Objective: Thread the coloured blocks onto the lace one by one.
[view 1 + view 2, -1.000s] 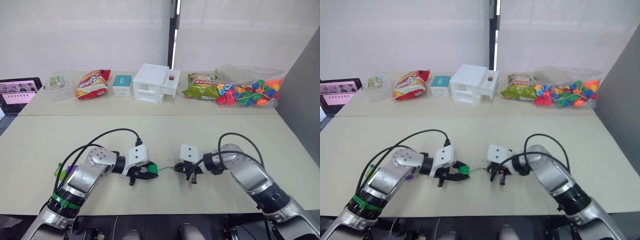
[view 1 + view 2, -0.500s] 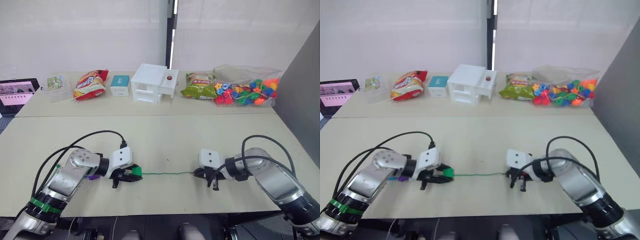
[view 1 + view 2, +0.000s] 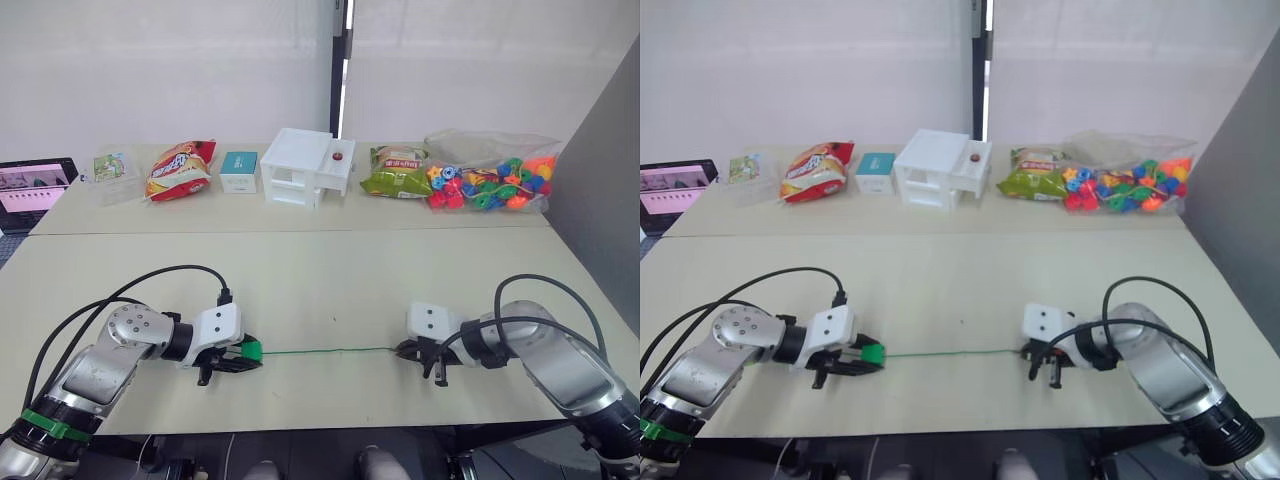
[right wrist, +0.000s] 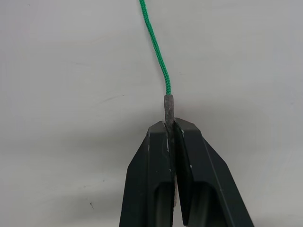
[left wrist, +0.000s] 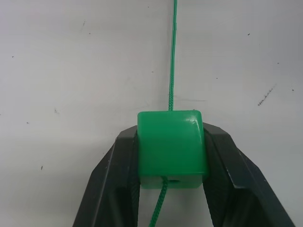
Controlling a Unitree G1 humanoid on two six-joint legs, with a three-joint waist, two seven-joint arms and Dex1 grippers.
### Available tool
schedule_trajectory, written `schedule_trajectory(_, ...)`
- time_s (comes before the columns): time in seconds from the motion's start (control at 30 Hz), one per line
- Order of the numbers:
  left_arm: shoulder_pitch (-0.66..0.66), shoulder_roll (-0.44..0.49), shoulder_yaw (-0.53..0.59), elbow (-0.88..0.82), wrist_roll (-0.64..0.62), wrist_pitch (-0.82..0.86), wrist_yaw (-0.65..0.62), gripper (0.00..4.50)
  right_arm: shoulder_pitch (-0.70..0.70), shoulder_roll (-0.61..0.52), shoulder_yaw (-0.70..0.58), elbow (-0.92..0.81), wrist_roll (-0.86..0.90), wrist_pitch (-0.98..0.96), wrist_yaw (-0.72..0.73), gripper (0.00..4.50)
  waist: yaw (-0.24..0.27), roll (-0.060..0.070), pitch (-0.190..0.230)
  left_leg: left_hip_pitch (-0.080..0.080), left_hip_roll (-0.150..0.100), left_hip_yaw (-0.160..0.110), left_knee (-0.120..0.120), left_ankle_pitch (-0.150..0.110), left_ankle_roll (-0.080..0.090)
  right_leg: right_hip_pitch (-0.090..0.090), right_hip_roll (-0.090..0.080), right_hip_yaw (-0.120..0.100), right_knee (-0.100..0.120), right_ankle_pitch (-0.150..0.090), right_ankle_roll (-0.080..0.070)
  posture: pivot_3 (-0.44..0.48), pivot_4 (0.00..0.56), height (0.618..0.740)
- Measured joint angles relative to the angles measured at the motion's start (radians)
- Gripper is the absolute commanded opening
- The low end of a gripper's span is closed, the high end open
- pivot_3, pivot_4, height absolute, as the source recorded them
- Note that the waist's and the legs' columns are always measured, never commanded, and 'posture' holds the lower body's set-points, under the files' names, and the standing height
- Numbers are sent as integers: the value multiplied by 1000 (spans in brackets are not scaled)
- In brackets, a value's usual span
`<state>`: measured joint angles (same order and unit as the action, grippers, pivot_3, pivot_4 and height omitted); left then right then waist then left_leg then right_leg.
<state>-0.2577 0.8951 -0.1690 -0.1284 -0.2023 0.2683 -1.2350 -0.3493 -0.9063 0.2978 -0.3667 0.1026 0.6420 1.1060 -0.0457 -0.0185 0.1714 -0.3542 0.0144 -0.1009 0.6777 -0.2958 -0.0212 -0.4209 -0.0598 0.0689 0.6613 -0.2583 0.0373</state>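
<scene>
My left gripper (image 3: 240, 357) is shut on a dark green block (image 5: 171, 147) at the near left of the table. The green lace (image 3: 320, 351) runs through that block and stretches taut across the table to my right gripper (image 3: 405, 350). That gripper is shut on the lace's stiff grey tip (image 4: 168, 110). In the left wrist view the lace enters the block's far face and comes out of a hole on its near face, between the black fingers (image 5: 118, 179).
Along the back of the table stand a white box (image 3: 297, 166), snack bags (image 3: 182, 166) (image 3: 397, 172), a small teal box (image 3: 238, 170) and a clear bag of bright mixed beads (image 3: 490, 180). An open laptop stands at the far left. A grey panel (image 3: 600, 180) bounds the right side.
My two grippers have drawn apart, the left one leftward with the block and the right one rightward with the tip. The stretch of lace between them has grown longer and straight.
</scene>
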Motion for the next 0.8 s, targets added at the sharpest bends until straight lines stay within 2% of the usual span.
schedule_trajectory(0.1, 0, 0, 1, 13, 0, -11, -3, 1205, 2, 2, -7, -15, 4, 19, -6, 42, -1, 0, 0, 0, 0, 0, 0, 0, 0, 0, 0, 0, 0, 0, 0, 0, 150, 740)
schedule_trajectory(0.17, -2, 0, 3, 21, -6, -7, -7, 2265, 1, 34, -33, -30, 42, 59, -20, 0, -2, 0, 0, 0, 0, 0, 0, 0, 0, 0, 0, 0, 0, 0, 0, 0, 150, 740)
schedule_trajectory(0.23, -4, 0, 6, 46, -14, 10, -12, 2901, -3, 73, -41, -71, 82, 99, -33, 0, -2, 0, 0, 0, 0, 0, 0, 0, 0, -1, 1, 0, 1, 0, 0, 0, 150, 740)
schedule_trajectory(0.37, -12, 23, 6, 51, -8, 4, -38, 4253, -7, 82, -40, -114, 109, 142, -59, 0, 3, 0, 0, 0, 0, 0, 0, 0, 0, 0, 0, 0, 0, 0, 0, 0, 150, 740)
schedule_trajectory(0.4, -21, 25, 6, 56, 1, 4, -38, 4476, -8, 85, -39, -115, 110, 152, -68, 0, 4, 0, 0, 0, 0, 0, 0, 0, 0, 0, 0, 0, 0, 0, 0, 0, 150, 740)
schedule_trajectory(0.47, -52, 43, -4, 54, 3, 46, -52, 4476, -14, 102, -36, -116, 113, 170, -89, 0, 5, 0, 1, -1, 0, 0, 0, 0, 0, -1, 0, 0, 0, 0, 0, 0, 150, 740)
schedule_trajectory(0.63, -238, 127, -27, -22, -11, 242, -118, 4476, -26, 142, -24, -126, 117, 198, -140, 0, 4, -2, 2, -3, -1, 0, 1, 0, 0, -1, 0, 0, 0, 0, 0, 0, 150, 740)
schedule_trajectory(0.8, -390, 246, -178, -98, 40, 418, -268, 4476, -32, 163, -6, -126, 117, 207, -173, 0, -4, -2, 3, -3, 0, 0, 0, 0, 1, -3, 1, 0, 0, 0, 0, 0, 150, 740)
